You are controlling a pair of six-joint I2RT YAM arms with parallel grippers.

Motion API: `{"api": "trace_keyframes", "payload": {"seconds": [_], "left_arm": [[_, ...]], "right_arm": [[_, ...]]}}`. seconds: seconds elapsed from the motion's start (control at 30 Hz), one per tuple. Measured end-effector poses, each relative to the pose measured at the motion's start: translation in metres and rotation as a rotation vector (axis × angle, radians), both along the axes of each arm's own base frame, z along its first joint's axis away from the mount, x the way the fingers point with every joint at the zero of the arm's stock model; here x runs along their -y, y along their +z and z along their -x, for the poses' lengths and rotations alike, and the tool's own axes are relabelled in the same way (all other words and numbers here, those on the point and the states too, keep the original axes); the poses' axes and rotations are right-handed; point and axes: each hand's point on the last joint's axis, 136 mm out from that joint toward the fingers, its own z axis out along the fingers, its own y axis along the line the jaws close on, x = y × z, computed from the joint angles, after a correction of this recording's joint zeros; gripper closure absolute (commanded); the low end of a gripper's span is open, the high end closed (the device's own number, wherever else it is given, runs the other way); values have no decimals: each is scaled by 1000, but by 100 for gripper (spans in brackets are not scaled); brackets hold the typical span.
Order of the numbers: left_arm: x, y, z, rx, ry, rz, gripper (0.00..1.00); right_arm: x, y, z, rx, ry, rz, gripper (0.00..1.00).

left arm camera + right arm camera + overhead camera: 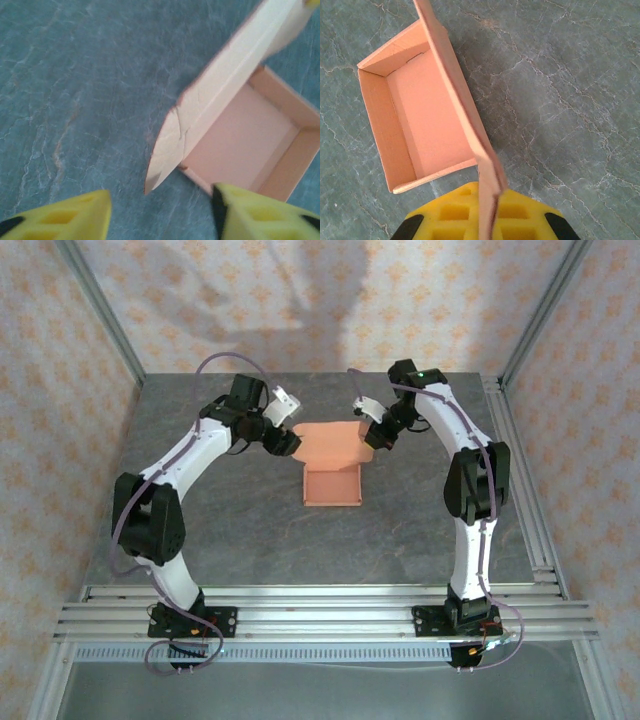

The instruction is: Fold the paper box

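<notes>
The salmon-orange paper box sits mid-table as a shallow open tray with its lid panel raised at the far side. My right gripper is shut on the lid's right end. In the right wrist view the yellow jaws pinch the thin lid edge, with the tray to their left. My left gripper is at the lid's left end. In the left wrist view it is open, and the lid's pointed side flap lies just beyond the gap, untouched. The tray interior shows to the right.
The grey marbled tabletop surrounds the box. Aluminium rails run along the near edge and another rail down the right side. Frame posts stand at the back corners before patterned walls.
</notes>
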Motion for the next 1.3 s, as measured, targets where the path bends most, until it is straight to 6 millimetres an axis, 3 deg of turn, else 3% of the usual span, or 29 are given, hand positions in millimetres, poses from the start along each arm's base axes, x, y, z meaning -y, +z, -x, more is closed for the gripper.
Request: {"api": "trace_keyframes", "payload": {"seconds": [0.13, 0.27, 0.63, 0.9, 1.3], "left_arm": [[2, -12, -7, -35, -41, -33, 51], [8, -18, -13, -64, -84, -28, 64], [16, -23, 4, -118, -170, 2, 99], [17, -22, 4, -142, -136, 25, 100], [30, -20, -23, -136, 178, 29, 100]], "right_arm": [[-1, 0, 2, -8, 2, -5, 100], [0, 0, 4, -19, 2, -3, 100], [0, 5, 6, -26, 2, 1, 100], [-1, 0, -1, -18, -62, 12, 100], [3, 1, -22, 109, -530, 76, 100]]}}
